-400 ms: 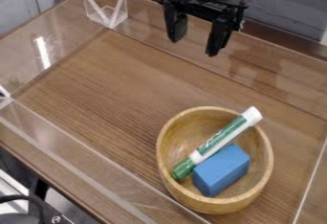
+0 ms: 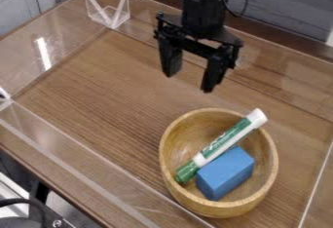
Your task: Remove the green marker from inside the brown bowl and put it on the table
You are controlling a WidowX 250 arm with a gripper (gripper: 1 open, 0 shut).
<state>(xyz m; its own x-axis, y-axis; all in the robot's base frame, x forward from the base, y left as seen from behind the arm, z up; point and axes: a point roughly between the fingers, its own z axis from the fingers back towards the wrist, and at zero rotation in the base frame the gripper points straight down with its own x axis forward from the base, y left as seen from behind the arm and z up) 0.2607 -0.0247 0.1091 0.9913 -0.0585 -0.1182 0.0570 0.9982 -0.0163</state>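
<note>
The green marker (image 2: 227,145) lies slanted inside the brown bowl (image 2: 181,134) at the table's near right, its upper end resting over the bowl's far rim. A blue block (image 2: 224,172) sits beside it in the bowl. My gripper (image 2: 193,74) hangs above the table (image 2: 104,95) behind the bowl, pointing down, open, with nothing between its black fingers (image 2: 215,76).
Clear acrylic walls (image 2: 53,144) ring the wood-grain tabletop. A folded clear acrylic piece (image 2: 107,8) stands at the far left edge. Open tabletop stretches left of the bowl.
The gripper has come down and toward the bowl, still open. The marker, block and bowl have not moved.
</note>
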